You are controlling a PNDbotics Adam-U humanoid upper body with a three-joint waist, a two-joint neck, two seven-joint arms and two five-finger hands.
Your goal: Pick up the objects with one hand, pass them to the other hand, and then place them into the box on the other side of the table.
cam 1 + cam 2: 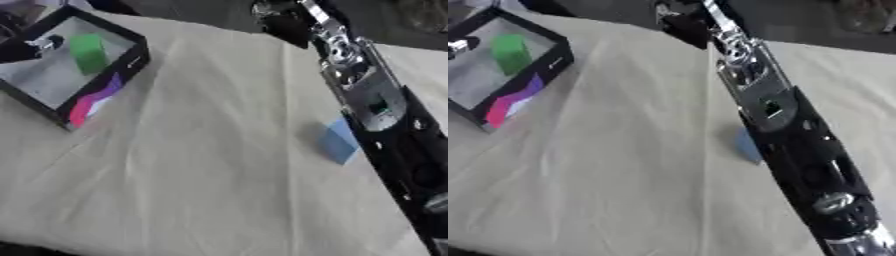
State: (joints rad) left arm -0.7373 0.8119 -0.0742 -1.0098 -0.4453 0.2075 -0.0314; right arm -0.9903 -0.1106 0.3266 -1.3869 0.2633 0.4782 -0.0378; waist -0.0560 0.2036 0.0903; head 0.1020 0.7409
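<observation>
Right arm stretched diagonally across the cloth-covered table [201,165], right hand [284,20] way out at the far edge. Can't tell what the fingers are doing, just a dark lump up there. Blue block [338,141] sitting on the cloth just beside the forearm, partly hidden behind it, so probably next in line for pickup. Box [131,67] at the far left with a green block [87,52] already inside, looks delivered. Something small and metallic at the box's left edge, maybe the left hand, can't say.
</observation>
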